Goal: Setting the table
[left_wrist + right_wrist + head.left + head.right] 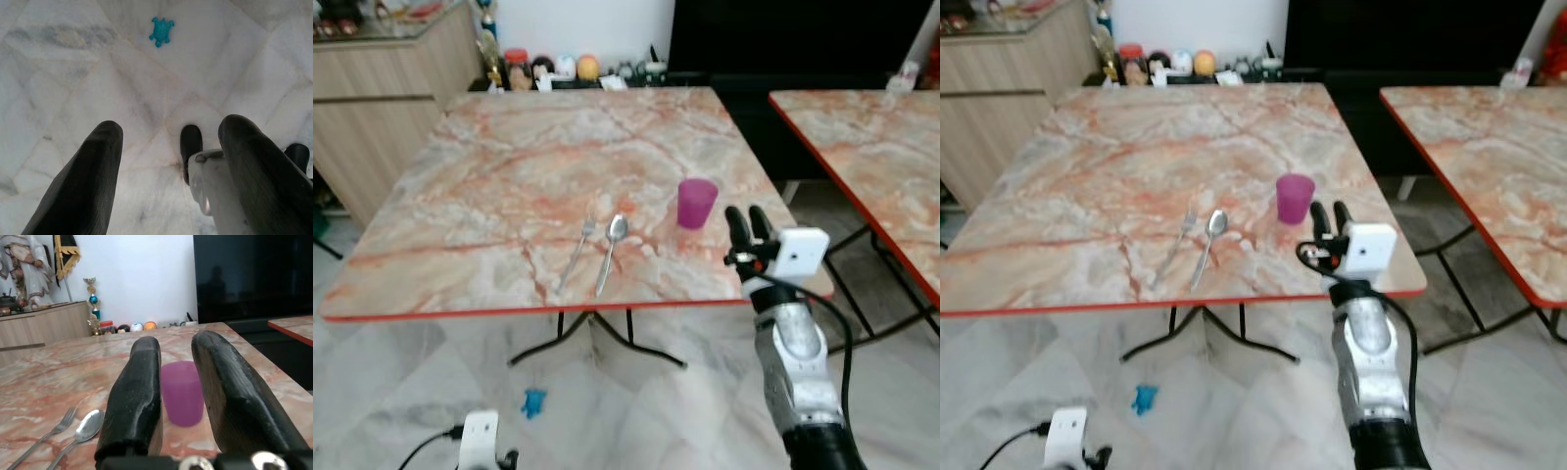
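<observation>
The cup (pixel 696 203) stood on the surface's (pixel 489 196) right side, right of the spoon (pixel 612 250). Your right gripper (pixel 750 223), fingers apart, faced it; next you needed to reach forward and straddle it.

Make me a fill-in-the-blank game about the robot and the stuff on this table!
1. The cup on the marble table is coloured ____.
2. The fork lies right beside the ____.
3. The blue toy on the floor is shaped like a ____.
4. The right gripper is raised near the cup with its fingers ____, holding nothing, while the left gripper hangs over the floor.

Missing words: purple; spoon; turtle; open
</observation>
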